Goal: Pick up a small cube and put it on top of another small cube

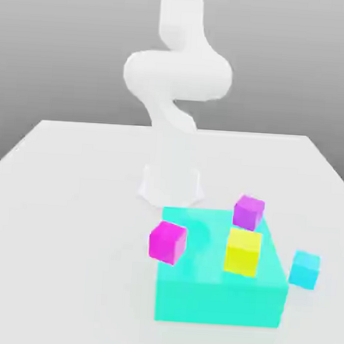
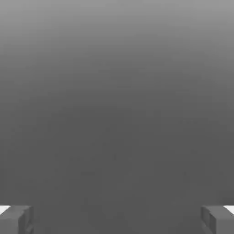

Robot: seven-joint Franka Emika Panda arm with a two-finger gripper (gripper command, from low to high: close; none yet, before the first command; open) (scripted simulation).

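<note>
Yellow, magenta, purple and light blue mark the 4 small cubes in the exterior view, and which of them is to be lifted I cannot tell. The yellow cube appears over the turquoise block, toward the exterior view's right; the purple cube appears near it, farther back. The magenta cube overlaps the block's edge on the exterior view's left, and whether it touches the block is hard to make out. The light blue cube is just beside the block on the exterior view's right. Behind them the white arm rises from its base on the pale desk, its upper part cut off by the frame. The hand view adds the hand, spread wide, its 2 fingers well apart with nothing between them.
</note>
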